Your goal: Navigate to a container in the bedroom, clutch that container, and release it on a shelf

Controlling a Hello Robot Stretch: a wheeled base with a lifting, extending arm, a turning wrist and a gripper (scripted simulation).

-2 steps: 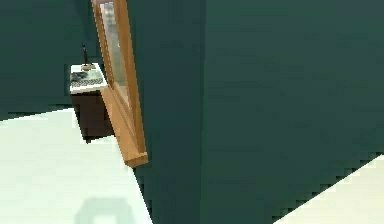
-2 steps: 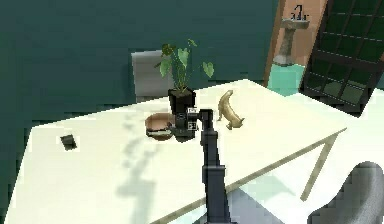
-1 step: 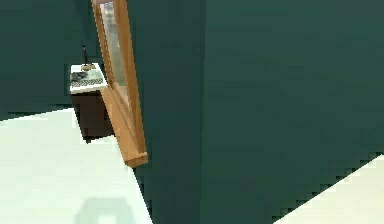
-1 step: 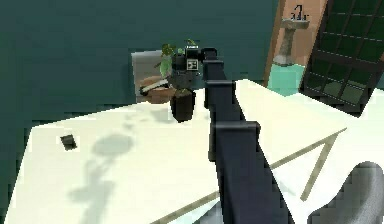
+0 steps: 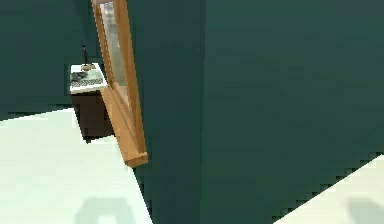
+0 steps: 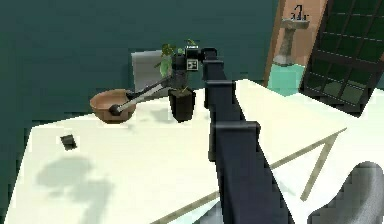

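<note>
Wall [image 5: 280,100] looms close in the forward view from twelve to three o'clock, with a wooden frame [image 5: 120,80] at eleven and a nightstand [image 5: 90,108] at nine. Bare floor [image 5: 50,170] lies toward seven.

On the arm side, the table [image 6: 150,170] spreads under the arm [image 6: 235,140], which runs from six toward eleven. A chair [image 6: 352,200] crowds five o'clock. The plant [image 6: 181,98] stands at three o'clock of the bowl [image 6: 105,108], the task's container, near the table's far edge. The gripper [image 6: 126,102] lies at the bowl. Whether it holds anything cannot be told.

A good lift goes straight up, clear of the plant, before any turn near that wall.
</note>
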